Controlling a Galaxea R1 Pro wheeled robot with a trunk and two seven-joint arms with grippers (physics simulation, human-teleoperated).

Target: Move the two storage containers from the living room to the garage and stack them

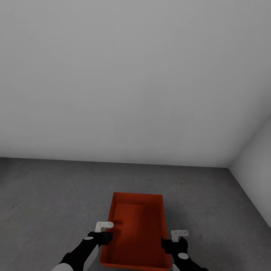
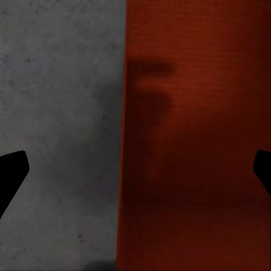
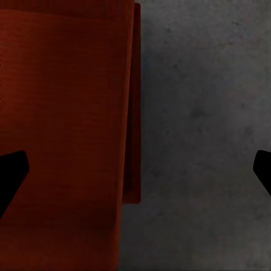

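my left pincer [image 1: 104, 230]: wide open over the left wall of the orange bin [image 1: 137, 233] | my right pincer [image 1: 174, 239]: wide open over its right wall | bin between them on top of a second bin

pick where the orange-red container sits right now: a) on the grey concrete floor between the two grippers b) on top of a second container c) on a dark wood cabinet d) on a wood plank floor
b: the container rests on top of a second container, with the left gripper and right gripper at its long sides, both open.
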